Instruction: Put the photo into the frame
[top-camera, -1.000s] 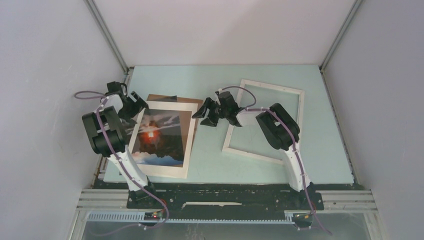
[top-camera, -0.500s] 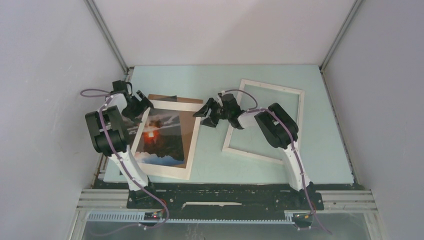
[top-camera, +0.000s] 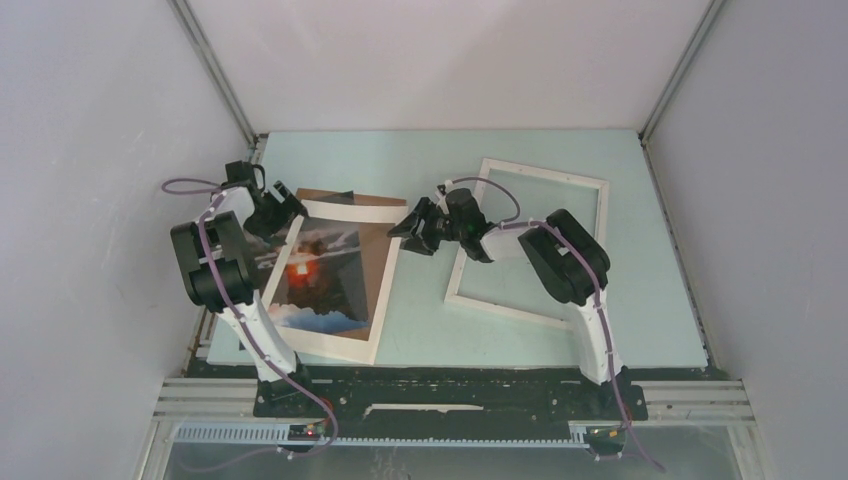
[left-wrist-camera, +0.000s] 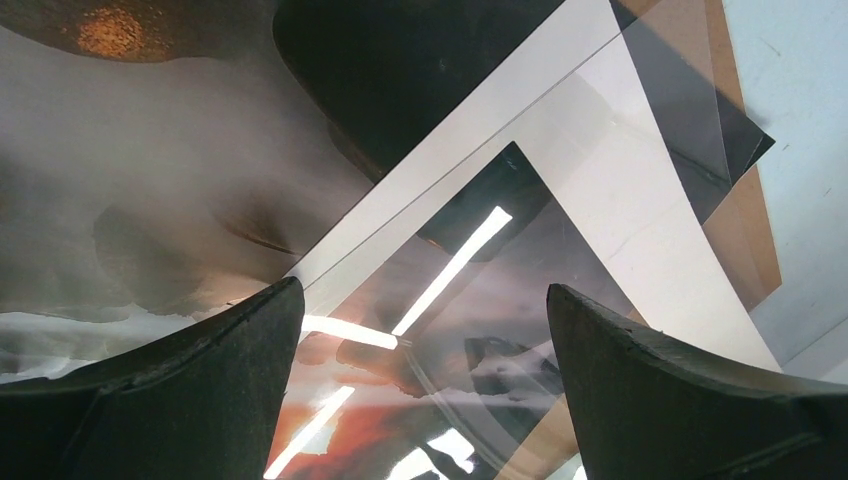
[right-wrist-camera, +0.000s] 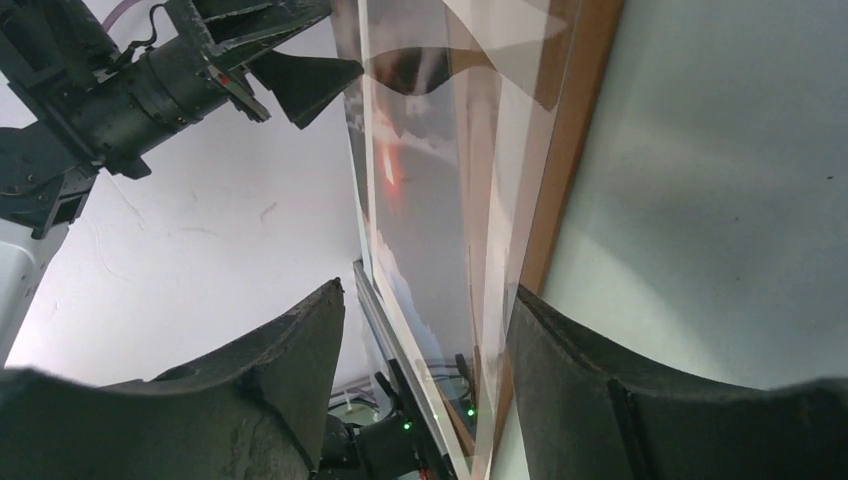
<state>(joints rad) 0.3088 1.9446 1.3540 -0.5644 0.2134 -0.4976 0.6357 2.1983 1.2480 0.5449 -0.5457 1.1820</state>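
Note:
The photo (top-camera: 325, 275), a sunset print with a wide white border, lies at the left on a brown backing board (top-camera: 325, 194). A glossy clear sheet covers it in the left wrist view. My left gripper (top-camera: 283, 210) hovers open over the photo's far left corner, with the photo (left-wrist-camera: 200, 200) showing between its fingers (left-wrist-camera: 250, 340). My right gripper (top-camera: 405, 225) is open at the photo's far right corner, one jaw on each side of the raised edge of the photo (right-wrist-camera: 420, 200) and board (right-wrist-camera: 570, 130). The white frame (top-camera: 545, 175) lies flat at the right.
Everything rests on a pale green mat (top-camera: 420, 320) with white walls close on three sides. The right arm reaches across the frame's left side. The left arm (right-wrist-camera: 150, 90) shows at the top left of the right wrist view.
The right gripper's jaws have narrowed around the photo's right edge. The left gripper has shifted a little farther back and to the right. The photo has turned slightly.

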